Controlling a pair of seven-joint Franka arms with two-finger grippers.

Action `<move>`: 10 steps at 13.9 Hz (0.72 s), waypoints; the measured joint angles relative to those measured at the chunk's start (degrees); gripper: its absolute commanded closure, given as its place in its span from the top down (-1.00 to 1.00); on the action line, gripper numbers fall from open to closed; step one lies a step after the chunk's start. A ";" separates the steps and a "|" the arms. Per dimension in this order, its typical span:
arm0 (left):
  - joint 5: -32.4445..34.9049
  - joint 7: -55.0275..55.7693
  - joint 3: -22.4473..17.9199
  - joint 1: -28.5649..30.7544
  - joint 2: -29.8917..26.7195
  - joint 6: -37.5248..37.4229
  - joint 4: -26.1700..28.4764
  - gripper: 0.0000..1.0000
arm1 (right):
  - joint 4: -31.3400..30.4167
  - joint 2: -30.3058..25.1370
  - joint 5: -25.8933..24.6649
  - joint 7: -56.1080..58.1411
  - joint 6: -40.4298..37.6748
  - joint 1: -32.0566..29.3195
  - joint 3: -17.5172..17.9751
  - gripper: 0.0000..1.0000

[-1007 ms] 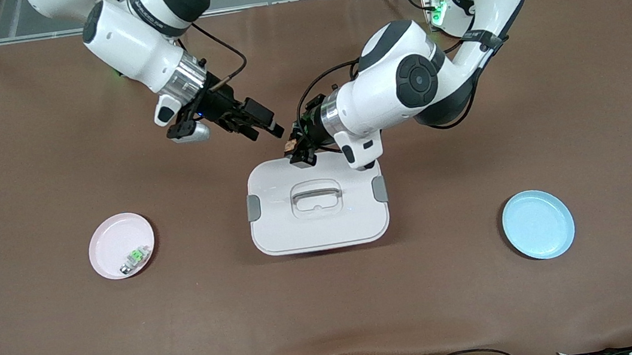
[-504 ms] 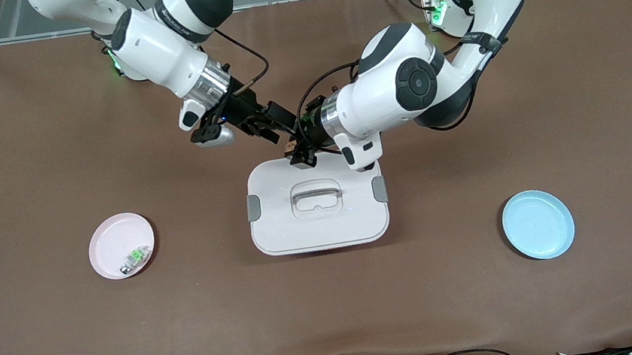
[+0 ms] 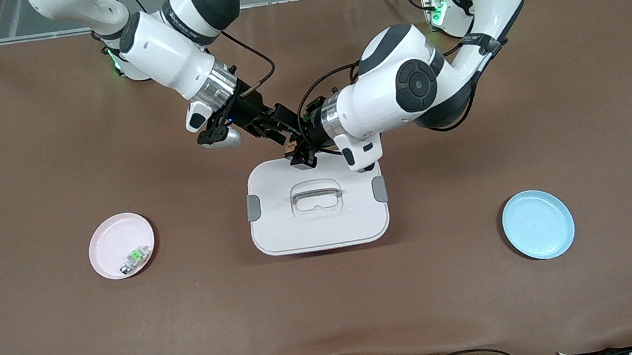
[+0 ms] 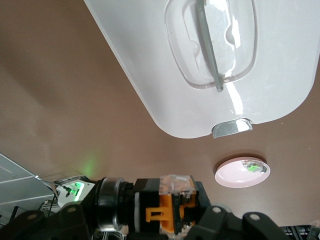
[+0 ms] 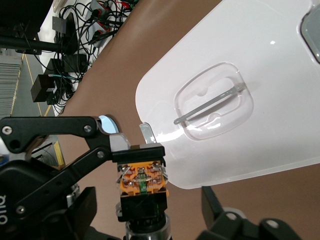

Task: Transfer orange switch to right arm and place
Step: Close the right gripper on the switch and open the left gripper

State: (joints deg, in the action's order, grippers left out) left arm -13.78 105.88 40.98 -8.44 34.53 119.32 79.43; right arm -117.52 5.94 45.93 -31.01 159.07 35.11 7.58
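The orange switch (image 3: 290, 142) hangs in the air over the table just past the white box's edge toward the robots' bases. My left gripper (image 3: 297, 149) holds it lengthwise, one finger at its orange, clear-capped end (image 4: 165, 212) and the other at its silvery end. The switch's black body faces my right gripper (image 3: 281, 130). In the right wrist view the switch (image 5: 142, 182) sits between my right gripper's (image 5: 145, 212) fingers (image 5: 82, 205), which stand apart on either side with gaps showing, so it is open. My left gripper's (image 5: 136, 146) silver pads clamp the switch at its orange and silvery ends.
A white lidded box (image 3: 320, 228) with a handle sits mid-table under both hands. A pink plate (image 3: 106, 236) toward the right arm's end holds a small clear-and-silver part with a green centre (image 3: 134, 259). A blue plate (image 3: 539, 225) lies toward the left arm's end.
My right arm has swung in toward the left gripper, bringing its open fingers around the switch's black body. The left gripper and the switch have stayed in place.
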 measured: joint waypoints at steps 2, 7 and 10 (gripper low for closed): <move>0.00 0.00 0.00 0.00 0.00 0.01 -0.01 -1.00 | 0.15 0.00 -0.01 0.03 0.00 0.04 0.00 -1.00; 0.01 0.01 -0.07 -0.01 0.04 0.22 -0.05 -1.00 | 0.39 0.07 0.02 -0.42 0.04 0.08 -0.10 -1.00; 0.01 0.02 -0.07 -0.01 0.04 0.22 -0.05 -0.72 | 0.40 0.08 0.02 -0.42 0.05 0.09 -0.10 -1.00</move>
State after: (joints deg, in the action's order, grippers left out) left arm -13.77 105.90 40.91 -8.45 34.57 119.54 79.38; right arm -117.13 6.03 45.95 -31.43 159.12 35.20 7.48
